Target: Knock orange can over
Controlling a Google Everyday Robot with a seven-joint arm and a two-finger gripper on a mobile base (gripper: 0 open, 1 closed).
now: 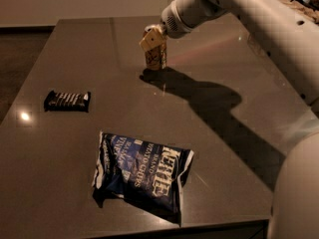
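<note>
Gripper [152, 40], pale with a tan pad facing my camera, sits at the far middle of the table, right on top of the small slim orange can [156, 59]. From my seat the gripper covers part of the can's top, so the silver lid is partly hidden. The jaws are clamping onto the can's top. Orange can: orange-gold metal body with dark scribbled markings, held just off the table by the gripper and close to upright, over the far part of the dark grey glossy table [75, 49]. Gripper and can are in contact at the upper edge. Thick white arm [259, 19] enters from the upper right and slopes down and left to the gripper. Long dark shadow [209, 98] of arm and can runs from the can's base toward the near right. Crumpled blue chip bag [144, 176] with white lettering lies flat near the front edge, well apart from the can and much larger than it. Small black candy bar [67, 101] in a glossy wrapper lies flat on the left side, between the bag and the far edge in depth, well apart from both bag and can.
</note>
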